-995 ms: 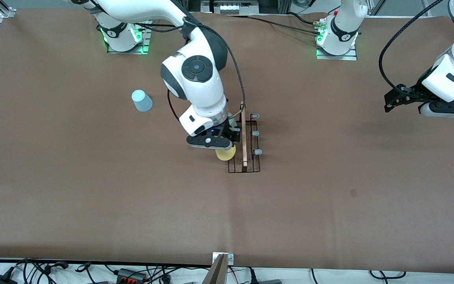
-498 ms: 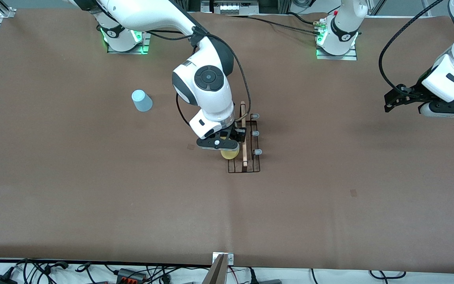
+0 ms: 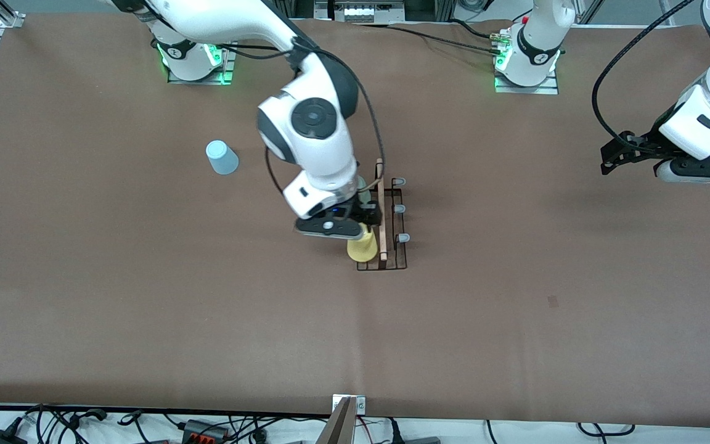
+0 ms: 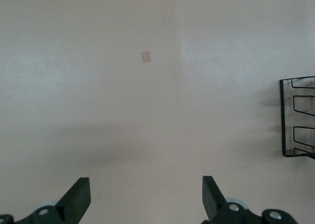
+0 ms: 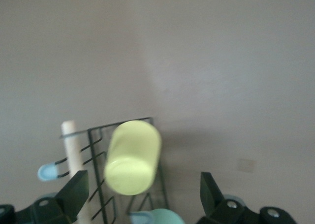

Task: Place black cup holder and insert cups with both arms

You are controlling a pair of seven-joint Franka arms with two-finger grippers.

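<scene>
Looking from the front view, the right gripper (image 3: pixel 364 225) hangs over the black cup holder (image 3: pixel 383 225), which stands near the middle of the table (image 3: pixel 145 296). The right arm (image 3: pixel 312 132) covers part of the rack there, so the gripper's fingers are hard to read. The right wrist view shows more: its fingers (image 5: pixel 74 189) stand wide apart and touch nothing, and the yellow cup (image 5: pixel 132 157) sits between them in the picture, upside down on a peg of the rack (image 5: pixel 125 130), tilted. In the front view the yellow cup (image 3: pixel 362 248) is at the rack's end nearest to the camera. The wrist view shows also the pale grey-green cup (image 5: pixel 162 217) at its edge, and one blue-grey peg cap (image 5: pixel 47 172) beside the wooden rod handle (image 5: pixel 74 155).

The right arm reaches down steeply from its base, the wrist bent over the rack. The left arm waits at the table's end, at about 3 o'clock from the rack; the left gripper (image 3: pixel 614 157) hangs above the table with its fingers (image 4: pixel 78 197) spread open and empty. Its wrist view catches only a corner of the rack (image 4: pixel 295 118).

The light blue cup (image 3: pixel 222 157) stands upside down on the table, at about 10 o'clock from the rack, well apart from it.
</scene>
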